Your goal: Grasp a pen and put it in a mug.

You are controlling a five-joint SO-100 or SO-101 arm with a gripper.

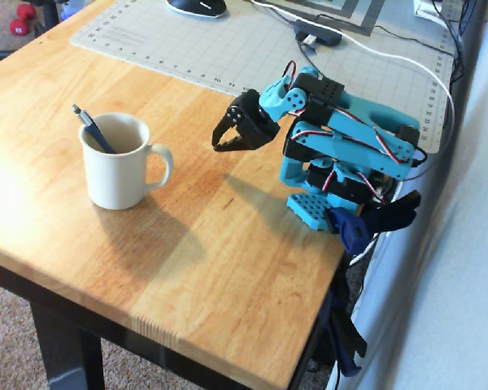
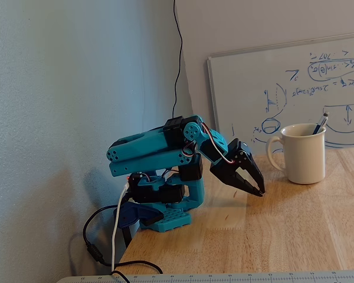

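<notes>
The cream-white mug (image 1: 118,175) stands on the wooden table at the left in the overhead view, handle pointing right; in the fixed view it (image 2: 304,159) stands at the right. The dark-blue pen (image 1: 93,130) stands tilted inside the mug, its top end leaning over the rim; its top also shows in the fixed view (image 2: 320,124). My gripper (image 1: 220,146) is empty, jaws together, pointing down just above the table, well apart from the mug. It also shows in the fixed view (image 2: 259,190). The arm is folded back over its base.
The arm's base (image 1: 317,207) is clamped at the table's right edge. A grey cutting mat (image 1: 252,49) with a mouse (image 1: 197,6) and cables lies at the back. A whiteboard (image 2: 283,88) leans on the wall behind the mug. Bare wood lies between gripper and mug.
</notes>
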